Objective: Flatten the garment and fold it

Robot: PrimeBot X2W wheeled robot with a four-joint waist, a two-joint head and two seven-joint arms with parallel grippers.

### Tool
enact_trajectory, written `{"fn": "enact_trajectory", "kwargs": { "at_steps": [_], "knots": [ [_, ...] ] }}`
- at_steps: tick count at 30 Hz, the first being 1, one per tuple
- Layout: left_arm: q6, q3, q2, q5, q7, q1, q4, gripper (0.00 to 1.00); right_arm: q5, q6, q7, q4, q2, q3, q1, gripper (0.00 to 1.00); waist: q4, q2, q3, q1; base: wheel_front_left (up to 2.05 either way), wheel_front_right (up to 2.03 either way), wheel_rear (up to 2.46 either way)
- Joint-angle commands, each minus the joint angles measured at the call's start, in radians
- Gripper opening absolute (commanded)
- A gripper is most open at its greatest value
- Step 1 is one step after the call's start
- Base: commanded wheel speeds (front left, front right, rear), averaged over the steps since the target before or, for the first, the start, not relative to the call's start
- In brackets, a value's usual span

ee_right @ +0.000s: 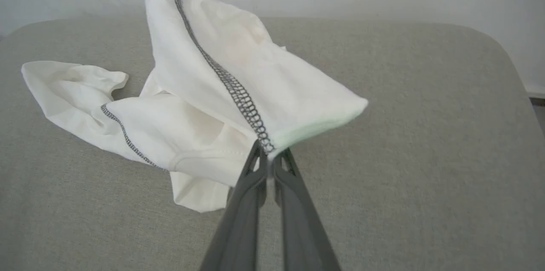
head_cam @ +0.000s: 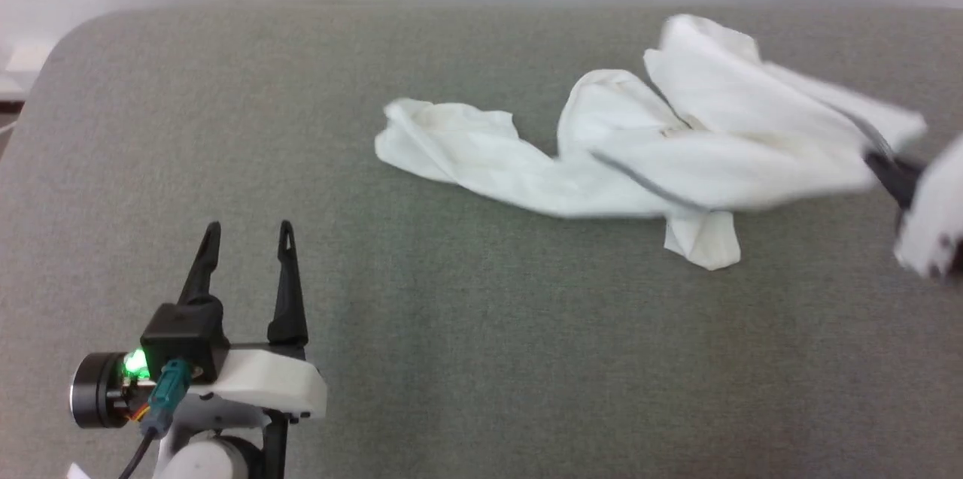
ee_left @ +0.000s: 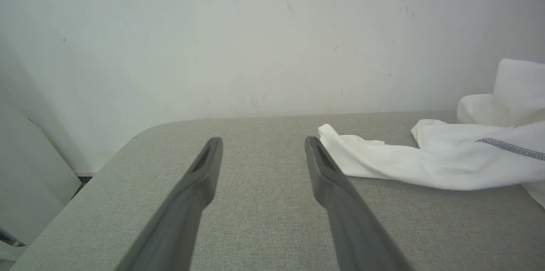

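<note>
Grey surface [head_cam: 481, 359], garment [ee_right: 298, 101] in right pincer [ee_right: 268, 157]

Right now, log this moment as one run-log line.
garment: crumpled, unfolded | right gripper: shut on garment edge by grey seam | left gripper: open, empty, apart from garment

Left end effector [head_cam: 249, 227]: two long, dark, tapered fingers [head_cam: 286, 283], each with a narrow slot near the tip. The base carries a black block housing [head_cam: 183, 328], a white moulded shell [head_cam: 263, 385] and a black cylindrical unit [head_cam: 94, 391] with a silver rim. Green indicator lamp [head_cam: 135, 364] lit. A teal connector [head_cam: 167, 389] feeds a black cable [head_cam: 139, 453]; thin orange wires sit beside it. Right end effector [ee_right: 269, 157]: matching dark grey fingers with slotted tips; white casing [head_cam: 929, 223], blurred.
</note>
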Motion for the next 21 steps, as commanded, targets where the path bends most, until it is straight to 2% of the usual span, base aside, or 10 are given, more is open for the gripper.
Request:
{"fn": "enact_trajectory", "kwargs": {
  "at_steps": [1, 4, 7, 9, 12, 14, 15, 21],
  "knots": [
    [0.010, -0.001, 0.003, -0.004, 0.004, 0.014, -0.007, 1.00, -0.036, -0.001, 0.008, -0.015, 0.035, -0.059, 0.074, 0.00, -0.029, 0.0000, -0.032, 0.0001, 0.00, 0.00, 0.00],
    [0.014, -0.002, 0.007, -0.007, 0.014, 0.027, -0.017, 1.00, -0.155, -0.001, 0.043, -0.082, 0.149, -0.247, 0.264, 0.00, -0.039, 0.0000, -0.035, 0.0001, 0.00, 0.00, 0.00],
    [0.016, -0.001, 0.013, -0.010, 0.022, 0.033, -0.026, 1.00, -0.277, -0.001, 0.085, -0.179, 0.281, -0.372, 0.429, 0.00, -0.044, 0.0000, -0.029, 0.0001, 0.00, 0.00, 0.00],
    [0.017, 0.001, 0.017, -0.010, 0.025, 0.035, -0.029, 1.00, -0.345, -0.001, 0.110, -0.244, 0.352, -0.417, 0.509, 0.00, -0.049, 0.0000, -0.025, 0.0001, 0.00, 0.00, 0.00],
    [0.020, 0.004, 0.023, -0.011, 0.029, 0.039, -0.031, 1.00, -0.404, -0.001, 0.127, -0.306, 0.391, -0.431, 0.576, 0.00, -0.057, 0.0000, -0.022, 0.0001, 0.00, 0.00, 0.00],
    [0.020, 0.003, 0.027, -0.012, 0.033, 0.042, -0.031, 1.00, -0.415, -0.001, 0.126, -0.329, 0.400, -0.425, 0.591, 0.60, -0.061, 0.0000, -0.023, 0.0001, 0.00, 0.00, 0.00],
    [0.019, 0.002, 0.028, -0.012, 0.036, 0.042, -0.030, 1.00, -0.421, -0.001, 0.115, -0.341, 0.401, -0.416, 0.592, 1.00, -0.061, 0.0000, -0.025, 0.0001, 0.00, 0.00, 0.00],
    [0.016, -0.006, 0.035, -0.016, 0.053, 0.045, -0.023, 1.00, -0.435, -0.001, -0.053, -0.394, 0.404, -0.418, 0.563, 1.00, -0.057, 0.0000, -0.052, 0.0001, 0.00, 0.00, 0.00]
  ]
}}
